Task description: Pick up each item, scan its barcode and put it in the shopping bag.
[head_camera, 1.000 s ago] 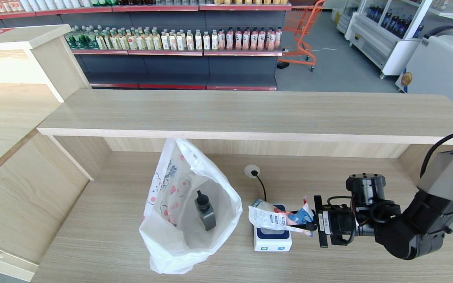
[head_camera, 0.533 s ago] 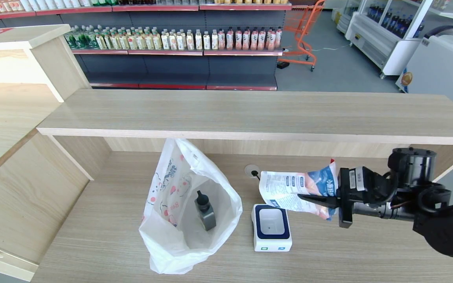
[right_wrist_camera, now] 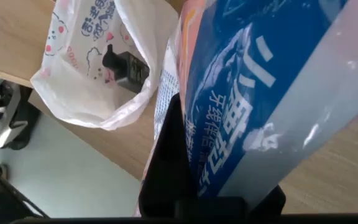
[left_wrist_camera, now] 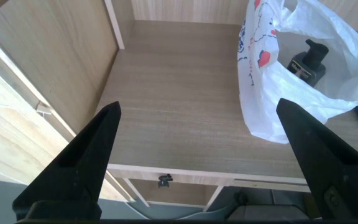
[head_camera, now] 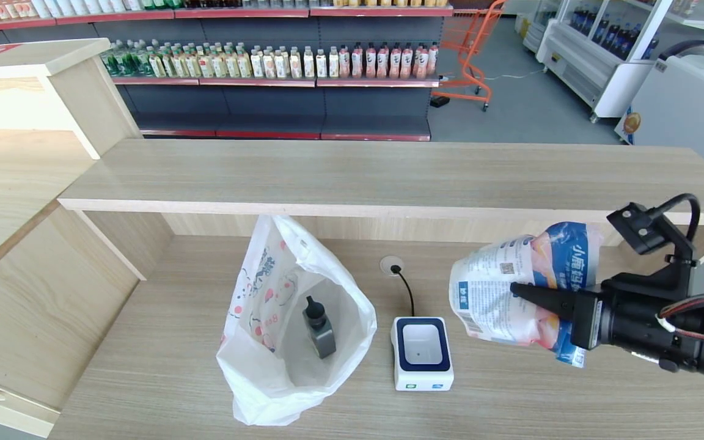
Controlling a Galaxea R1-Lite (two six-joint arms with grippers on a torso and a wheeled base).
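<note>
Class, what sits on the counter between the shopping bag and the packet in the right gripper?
The barcode scanner, lower than the packet, in the head view.

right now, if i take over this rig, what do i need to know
Right gripper: fingers shut on the blue-and-white printed snack pouch, held in the air to the right of the white barcode scanner with a blue rim.
Left gripper: open, empty, over the wooden counter, apart from the bag.
Done: the dark pump bottle stands inside the white plastic shopping bag.
Left: put the pouch in the bag. Whether its barcode has been scanned cannot be told, so pass it over the scanner first if unsure.
</note>
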